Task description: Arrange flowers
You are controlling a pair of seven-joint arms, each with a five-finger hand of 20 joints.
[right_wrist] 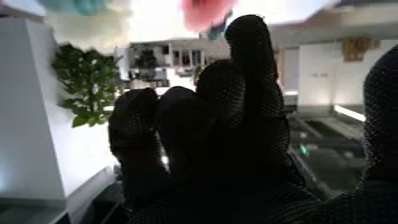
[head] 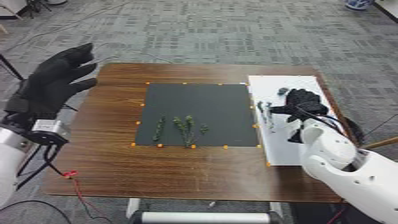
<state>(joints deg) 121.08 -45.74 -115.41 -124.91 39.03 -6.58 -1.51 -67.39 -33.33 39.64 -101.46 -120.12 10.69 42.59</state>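
The left hand [head: 62, 80], in a black fabric glove, is raised at the left side of the brown wooden table [head: 107, 170]. Its fingers are extended and spread apart, with nothing between them. A thin red cable [head: 78, 187] runs on the robot's side of this hand.

To the right of the left hand, between the two hands, a dark grey square mat [head: 191, 97] lies on the table, edged with small orange markers [head: 226, 147]. Three items rest flat on the mat's robot-side half, left to right: a slender green sprig [head: 159, 128], a larger branched green sprig [head: 186, 131] and a short green sprig [head: 203, 129]. All are well apart from the right hand.

A white rectangular board [head: 282, 155] lies to the right of the mat, beneath the right hand [head: 305, 104], also gloved in black. Thin pale grey-green stems [head: 269, 117] lie on the board just left of this hand; a small grey-blue flower head [head: 282, 91] lies left of it and slightly farther from the robot. The right hand's fingers are mostly curled, the thumb set wide of them; contact with the board cannot be determined.

In the right wrist view, a blurred pink shape [right_wrist: 206, 12] appears beyond the right hand's fingertips, and a leafy green plant [right_wrist: 84, 82] appears on the side opposite its thumb.
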